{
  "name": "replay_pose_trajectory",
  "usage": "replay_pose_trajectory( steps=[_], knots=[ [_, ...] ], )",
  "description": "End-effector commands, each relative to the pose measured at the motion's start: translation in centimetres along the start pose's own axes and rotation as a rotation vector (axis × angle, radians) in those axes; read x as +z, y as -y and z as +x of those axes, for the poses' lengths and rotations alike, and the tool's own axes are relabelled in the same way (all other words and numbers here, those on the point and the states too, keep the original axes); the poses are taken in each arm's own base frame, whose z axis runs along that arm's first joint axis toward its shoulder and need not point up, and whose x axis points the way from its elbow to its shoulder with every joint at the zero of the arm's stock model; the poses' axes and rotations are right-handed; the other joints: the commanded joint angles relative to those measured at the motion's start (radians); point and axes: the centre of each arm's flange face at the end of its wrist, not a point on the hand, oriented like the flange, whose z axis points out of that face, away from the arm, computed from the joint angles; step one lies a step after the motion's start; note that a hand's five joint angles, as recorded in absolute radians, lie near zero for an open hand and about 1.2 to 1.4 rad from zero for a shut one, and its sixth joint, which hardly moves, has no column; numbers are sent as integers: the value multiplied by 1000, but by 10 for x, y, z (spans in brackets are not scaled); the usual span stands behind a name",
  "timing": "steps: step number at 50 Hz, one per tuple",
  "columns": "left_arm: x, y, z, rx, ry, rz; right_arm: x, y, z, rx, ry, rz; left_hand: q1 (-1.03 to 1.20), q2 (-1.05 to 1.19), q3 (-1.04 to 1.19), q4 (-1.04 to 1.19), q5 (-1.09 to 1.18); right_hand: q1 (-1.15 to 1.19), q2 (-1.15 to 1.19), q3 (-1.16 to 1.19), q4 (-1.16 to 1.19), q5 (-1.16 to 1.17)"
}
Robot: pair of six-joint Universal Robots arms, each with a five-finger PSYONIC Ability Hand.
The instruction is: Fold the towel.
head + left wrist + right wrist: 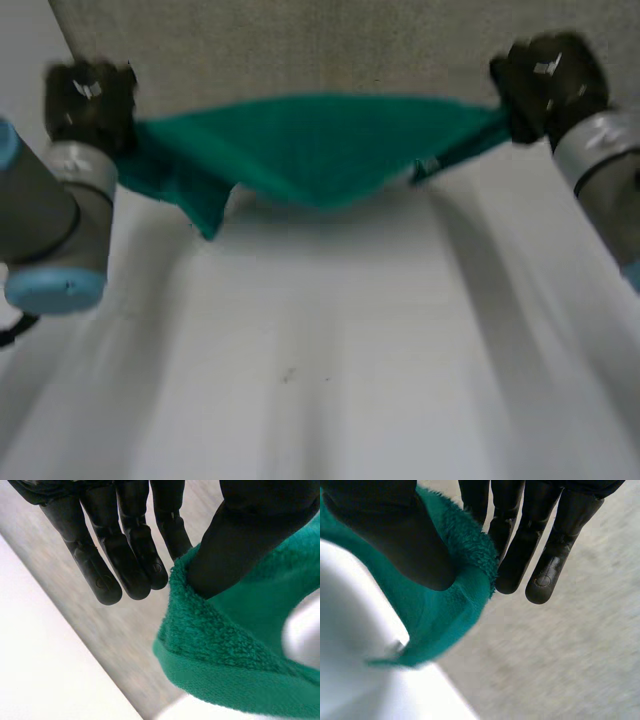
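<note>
A green towel (pixel 310 145) hangs stretched between my two hands above the far edge of the white table (pixel 320 360), sagging in the middle. My left hand (pixel 90 100) pinches the towel's left corner (pixel 210 630): its thumb (pixel 240 535) presses the cloth against the straight fingers (pixel 125 555). My right hand (pixel 545 85) pinches the right corner (pixel 450 595) the same way, thumb (pixel 405 540) on the cloth, fingers (pixel 530 545) straight beside it. A loose flap (pixel 205 205) of the towel droops below the left hand.
Beyond the table's far edge stands a grey textured wall (pixel 300 45). The near and middle table surface is bare white.
</note>
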Motion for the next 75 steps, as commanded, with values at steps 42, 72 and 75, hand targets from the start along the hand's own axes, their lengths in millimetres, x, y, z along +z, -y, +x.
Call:
replay_pose_trajectory(
  steps=[42, 72, 75],
  knots=[
    [-53, -92, -1, -94, -279, -622, -32, -110, 2, 62, 57, -332, -698, -758, -753, -757, -686, 438, 229, 216, 208, 242],
    [-13, -122, 16, -108, -284, -742, -34, -129, -12, 33, 106, -383, -571, -631, -626, -631, -560, 438, 229, 216, 208, 242],
    [-14, -125, 16, -103, -276, -750, -33, -129, -12, 32, 106, -382, -493, -553, -548, -552, -482, 438, 229, 216, 208, 242]
  ],
)
